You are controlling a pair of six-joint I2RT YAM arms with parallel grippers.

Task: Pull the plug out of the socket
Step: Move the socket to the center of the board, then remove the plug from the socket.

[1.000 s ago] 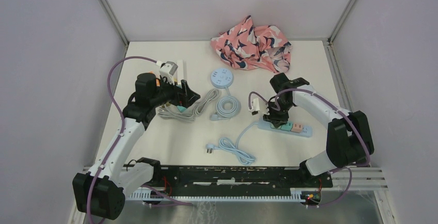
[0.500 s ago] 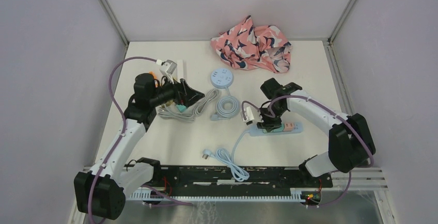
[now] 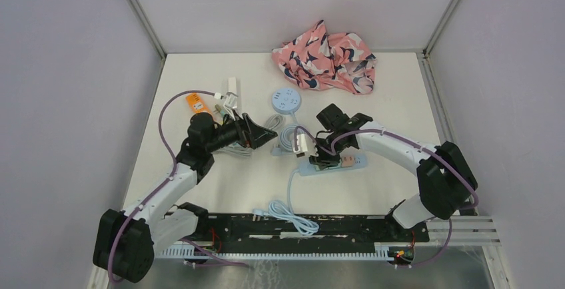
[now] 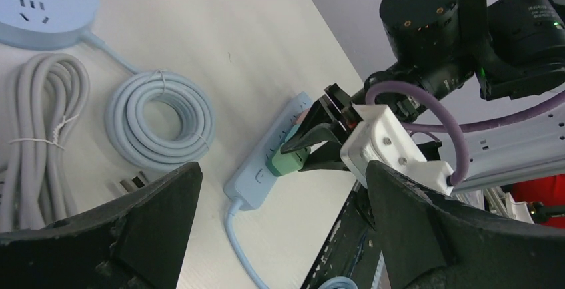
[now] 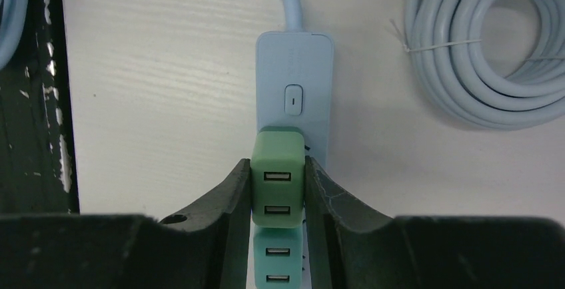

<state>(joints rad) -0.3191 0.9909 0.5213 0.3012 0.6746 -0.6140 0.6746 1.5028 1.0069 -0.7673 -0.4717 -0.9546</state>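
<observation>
right gripper (image 3: 325, 154): closed down on the green plug (image 5: 278, 169), one finger (image 5: 230, 199) flat against each side, firm pinch
green plug: on the blue power strip (image 5: 294, 69), first socket past the switch; looks seated, no prongs showing, can't tell if it's lifted at all
second plug: teal plug (image 5: 276, 266) in the next socket, just behind the green one, not gripped
left gripper (image 3: 256, 134): jaws wide apart, holding nothing, pointed at the strip from the left, not touching it
strip position: mid-table, angled, just right of the coiled cable (image 3: 291, 137)
change, strip: over the last second it slid left and turned, moving with the right gripper; its cord (image 3: 291, 192) trailed along toward the near edge
change, left arm: swung off the grey cable bundle (image 4: 33, 129) toward the centre, now facing the strip
meaning: the pull is dragging the whole strip, not separating the plug; task not done
next need: likely the left gripper has to pin or clamp the strip body so the right can pull the plug straight up and out
risk: pulling again with the strip unheld just drags it further; the teal plug sits close to the fingers
other: round socket hub (image 3: 284, 100), pink cloth (image 3: 326, 56) at the back, uninvolved
</observation>
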